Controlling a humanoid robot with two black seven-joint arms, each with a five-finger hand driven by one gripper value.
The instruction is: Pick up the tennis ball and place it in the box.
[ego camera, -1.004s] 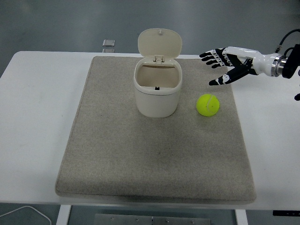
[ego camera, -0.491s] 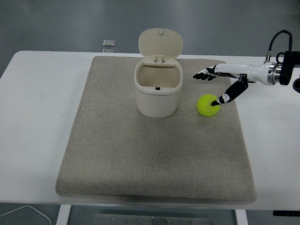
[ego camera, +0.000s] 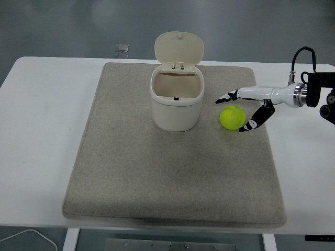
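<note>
A yellow-green tennis ball (ego camera: 231,117) lies on the grey mat (ego camera: 172,172), just right of the cream box (ego camera: 176,99), whose lid stands open at the back. My right hand (ego camera: 235,112) reaches in from the right edge, low over the mat. Its fingers (ego camera: 226,97) stretch along the ball's far side and the thumb (ego camera: 249,125) hangs at the ball's near right. The hand is spread around the ball without closing on it. The left arm is out of view.
The mat covers most of the white table (ego camera: 42,136). A small grey object (ego camera: 121,48) lies beyond the table's far edge. A white cable (ego camera: 26,236) shows at the bottom left below the table.
My right hand has dropped from above the mat's back right corner down to the ball, and its fingers and thumb now bracket it. The ball has not moved.
</note>
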